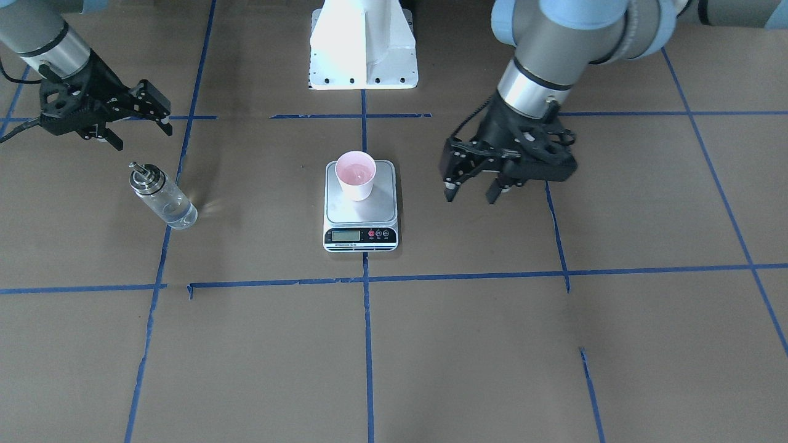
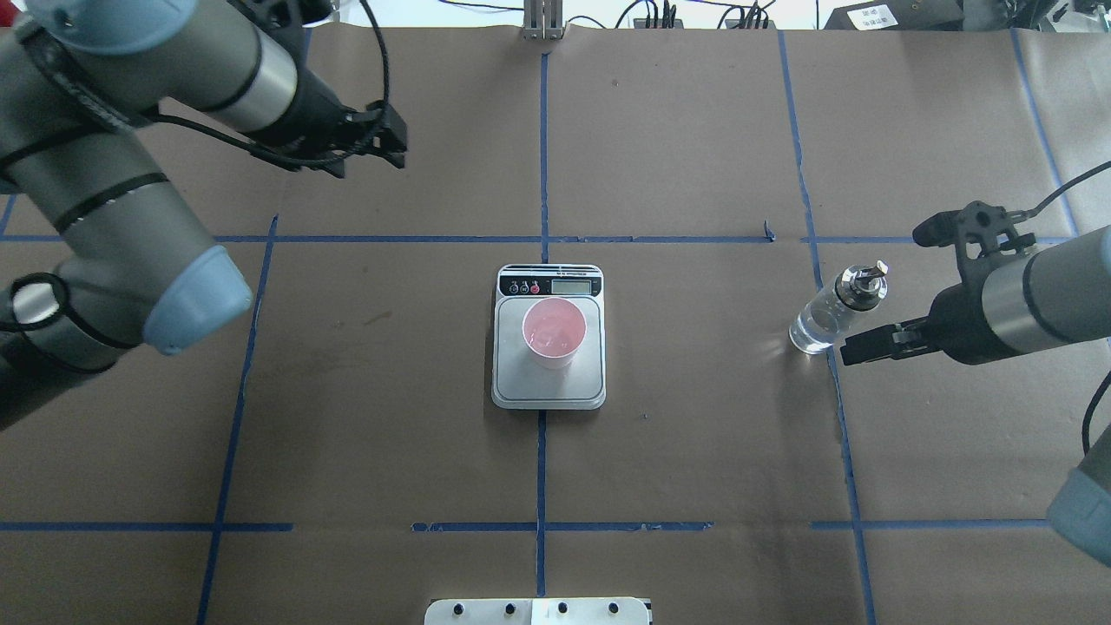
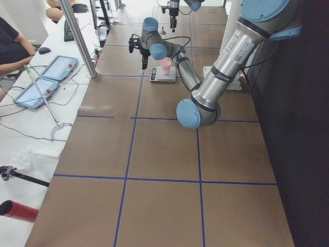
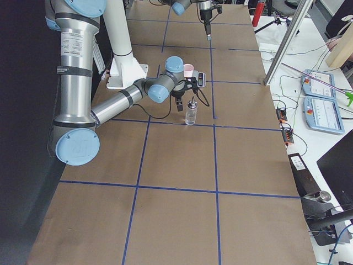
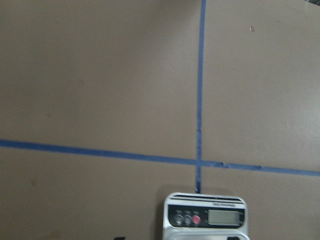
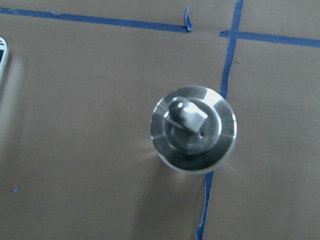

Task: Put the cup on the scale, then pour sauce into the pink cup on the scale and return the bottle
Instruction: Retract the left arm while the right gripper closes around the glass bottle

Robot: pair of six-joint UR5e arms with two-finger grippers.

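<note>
The pink cup [image 1: 355, 175] stands upright on the silver plate of the scale [image 1: 361, 215] at the table's middle; both also show in the overhead view, the cup [image 2: 554, 332] and the scale [image 2: 512, 386]. The glass bottle [image 1: 161, 197] with its metal cap stands upright on the table on my right side, apart from the scale. My right gripper [image 1: 140, 134] is open and empty, hovering just above and behind the bottle; the right wrist view looks straight down on the bottle's cap [image 6: 194, 129]. My left gripper [image 1: 471, 194] is open and empty, raised beside the scale on my left.
The brown paper table cover carries a grid of blue tape lines [image 1: 368, 344]. The white robot base [image 1: 363, 46] stands behind the scale. Tablets [image 3: 51, 72] and a seated person [image 3: 13, 43] are on a side bench beyond the table's edge.
</note>
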